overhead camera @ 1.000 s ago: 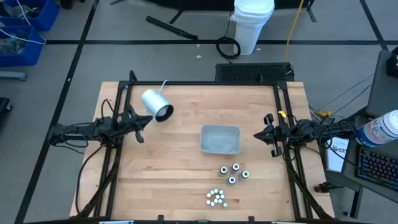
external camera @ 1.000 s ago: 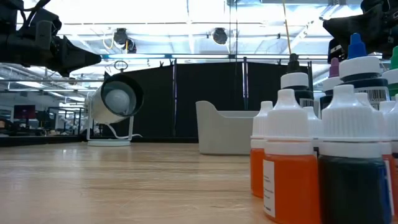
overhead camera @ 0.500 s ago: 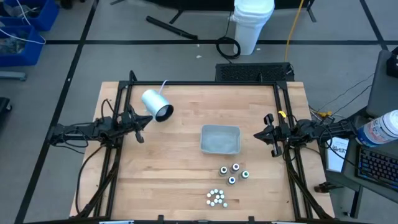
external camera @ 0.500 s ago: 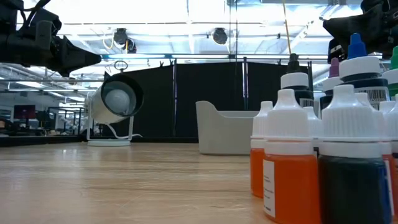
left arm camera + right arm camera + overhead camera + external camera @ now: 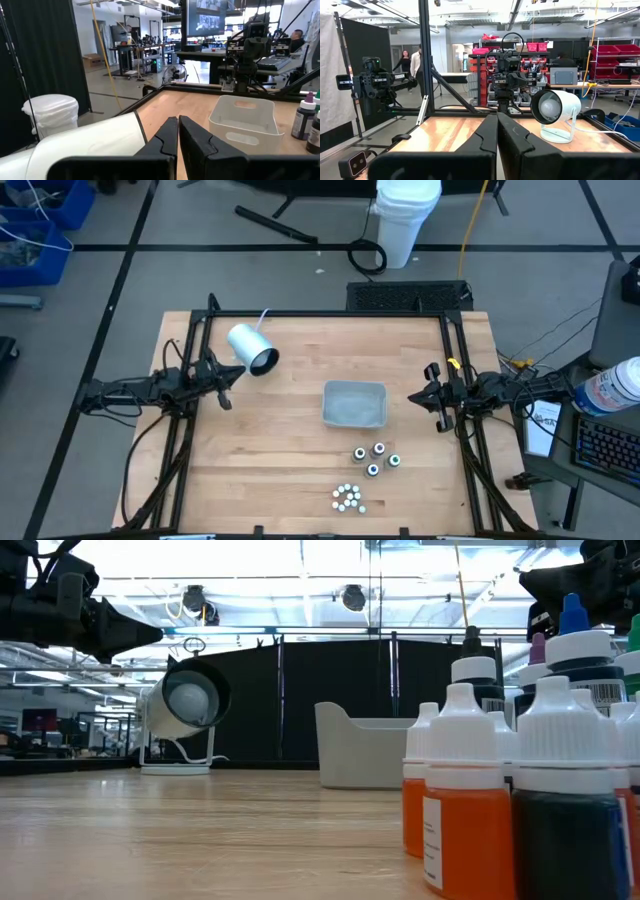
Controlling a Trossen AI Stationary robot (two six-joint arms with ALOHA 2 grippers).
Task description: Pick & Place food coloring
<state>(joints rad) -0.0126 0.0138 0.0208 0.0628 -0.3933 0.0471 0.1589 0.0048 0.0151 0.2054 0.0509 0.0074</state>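
Observation:
The food coloring bottles stand upright on the wooden table near its front edge in two clusters: several with dark bodies and white caps (image 5: pixel 377 457), and several smaller white ones (image 5: pixel 347 497). In the low view they loom close, orange (image 5: pixel 465 802) and dark (image 5: pixel 570 810). My left gripper (image 5: pixel 226 385) hovers shut at the table's left edge, above the table. My right gripper (image 5: pixel 428 395) hovers shut at the right edge. Both are far from the bottles. In the wrist views the left gripper (image 5: pixel 177 135) and the right gripper (image 5: pixel 497 132) have their fingers together.
A grey rectangular tray (image 5: pixel 354 404) sits at the table's middle right, behind the bottles. A big white cylinder with a dark mouth (image 5: pixel 251 347) stands at the far left on a small foot. A black frame (image 5: pixel 330 313) rims the table. People stand in the room beyond (image 5: pixel 412 62).

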